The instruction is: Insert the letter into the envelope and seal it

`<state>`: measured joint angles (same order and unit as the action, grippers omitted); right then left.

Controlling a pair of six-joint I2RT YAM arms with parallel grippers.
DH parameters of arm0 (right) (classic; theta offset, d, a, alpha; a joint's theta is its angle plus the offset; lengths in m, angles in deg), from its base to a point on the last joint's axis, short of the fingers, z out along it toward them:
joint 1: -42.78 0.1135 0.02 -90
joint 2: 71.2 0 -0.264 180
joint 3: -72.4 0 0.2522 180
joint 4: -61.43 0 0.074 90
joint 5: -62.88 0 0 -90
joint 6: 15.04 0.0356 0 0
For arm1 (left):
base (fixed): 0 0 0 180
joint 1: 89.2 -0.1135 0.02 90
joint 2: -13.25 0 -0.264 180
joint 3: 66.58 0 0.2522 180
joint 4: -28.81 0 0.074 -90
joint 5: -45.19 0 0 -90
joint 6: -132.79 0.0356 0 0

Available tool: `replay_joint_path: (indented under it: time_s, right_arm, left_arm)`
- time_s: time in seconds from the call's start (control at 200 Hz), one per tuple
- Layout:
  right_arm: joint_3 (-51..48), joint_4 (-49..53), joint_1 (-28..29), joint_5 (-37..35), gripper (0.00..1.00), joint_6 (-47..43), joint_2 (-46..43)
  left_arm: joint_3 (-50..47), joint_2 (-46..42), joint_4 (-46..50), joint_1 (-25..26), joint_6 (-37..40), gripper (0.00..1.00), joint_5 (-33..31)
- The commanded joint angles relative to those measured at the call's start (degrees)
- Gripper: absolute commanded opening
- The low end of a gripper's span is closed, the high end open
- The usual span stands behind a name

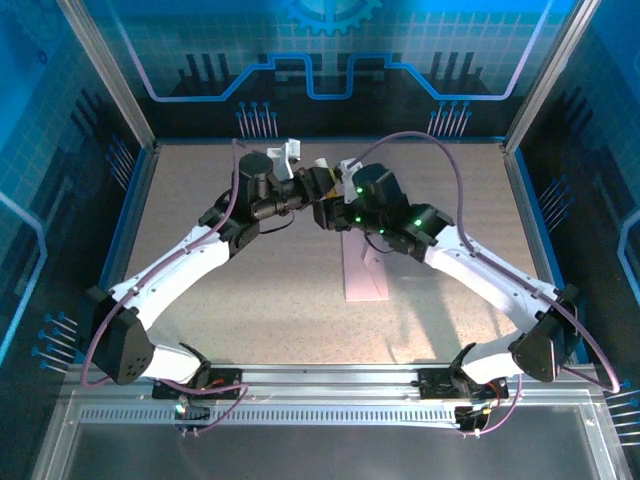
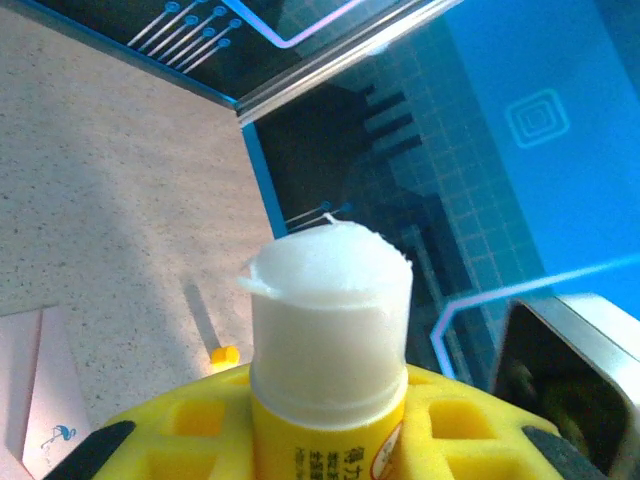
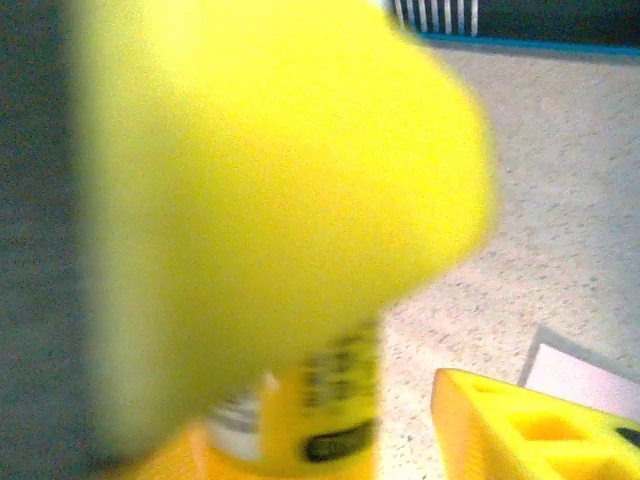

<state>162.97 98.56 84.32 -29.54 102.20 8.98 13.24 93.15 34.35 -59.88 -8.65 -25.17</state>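
Note:
The pale pink envelope (image 1: 362, 268) lies flat on the table, just right of centre; one corner of the envelope (image 2: 28, 395) shows a small printed bird. The letter is hidden. Above the table's far middle, my left gripper (image 2: 330, 405) is shut on a yellow glue stick (image 2: 330, 300), whose white glue end is bare and raised. My right gripper (image 3: 400, 445) meets it there, tip to tip. Its jaws stand apart, with the yellow labelled tube (image 3: 330, 400) beside one side and bare table before the other finger (image 3: 520, 430). A large blurred yellow shape (image 3: 270, 180) covers much of the right wrist view.
A small yellow piece (image 2: 224, 354) lies on the speckled table (image 1: 200, 200) beyond the envelope. Blue walls and a metal frame (image 1: 110, 90) close the table in at the back and sides. Both arms (image 1: 180, 265) arch inward from the near corners.

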Motion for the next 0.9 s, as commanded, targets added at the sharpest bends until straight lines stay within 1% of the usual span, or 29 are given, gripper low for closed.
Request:
replay_joint_path:
  time_s: [0.0,0.12,0.21,0.305,0.425,0.555,0.896]
  right_arm:
    - [0.9,-2.7,-5.4,17.4,0.64,7.0,-4.2]
    - [-2.8,-7.7,-12.3,33.9,0.67,11.7,-6.7]
    - [-5.2,-10.5,-15.5,39.9,0.67,14.0,-7.8]
    - [-6.8,-11.2,-17.1,42.3,0.65,14.4,-7.8]
    - [-9.6,-18.1,-17.2,45.5,0.62,18.1,-5.9]
    - [-10.6,-24.0,-16.5,47.8,0.56,21.8,-3.1]
    - [-11.0,-30.2,-15.4,49.8,0.52,25.6,-1.2]
  left_arm:
    - [-4.3,-1.7,-6.5,-2.6,-0.3,0.0,11.2]
    - [-6.9,-1.2,-16.0,-6.0,-3.3,0.0,17.9]
    - [-7.3,-0.4,-21.2,-6.9,-4.1,0.0,22.2]
    - [-7.1,0.8,-25.0,-6.8,-4.8,0.0,25.3]
    - [-8.3,2.0,-31.4,-6.9,-8.0,0.0,25.8]
    - [-8.5,3.5,-35.7,-6.8,-10.8,0.0,25.8]
    - [-8.7,4.4,-36.4,-6.9,-11.2,0.0,24.9]
